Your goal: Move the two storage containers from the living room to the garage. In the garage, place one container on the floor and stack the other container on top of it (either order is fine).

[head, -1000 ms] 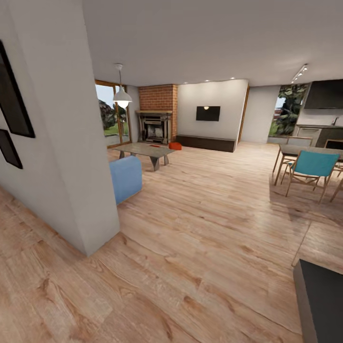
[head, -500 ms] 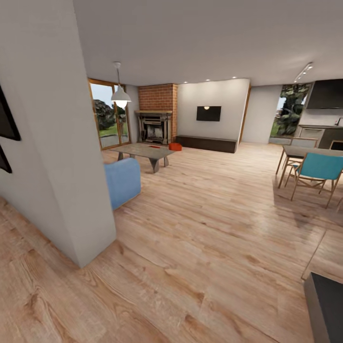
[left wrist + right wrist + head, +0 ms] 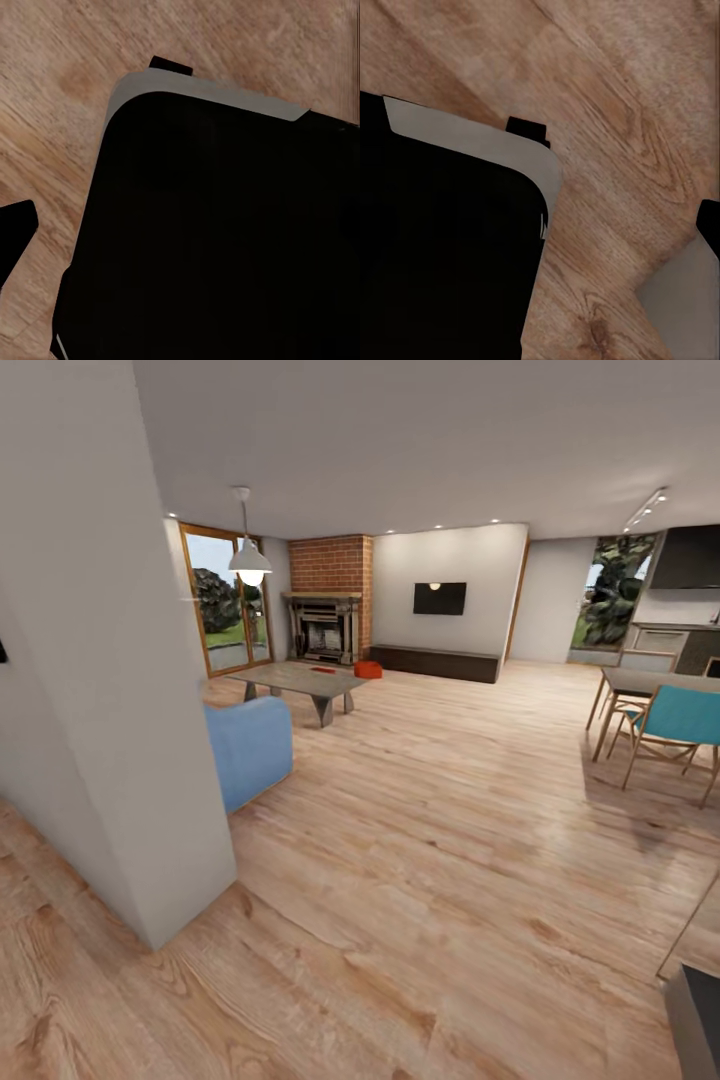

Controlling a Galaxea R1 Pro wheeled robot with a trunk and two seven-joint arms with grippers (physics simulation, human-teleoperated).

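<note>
One orange-red storage container [image 3: 368, 669] sits far off on the living room's wood floor [image 3: 450, 810], between the brick fireplace [image 3: 323, 626] and the coffee table [image 3: 296, 682]; its long axis is too small to tell. Both wrist views look down on the robot's dark base [image 3: 225, 240], so I cannot tell how either end effector stands.

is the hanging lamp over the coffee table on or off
On. The pendant lamp shows a bright glowing underside in the head view, above the coffee table.

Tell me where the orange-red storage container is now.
In the head view, one storage container sits on the wooden floor far ahead, just right of the brick fireplace and beyond the coffee table.
</note>
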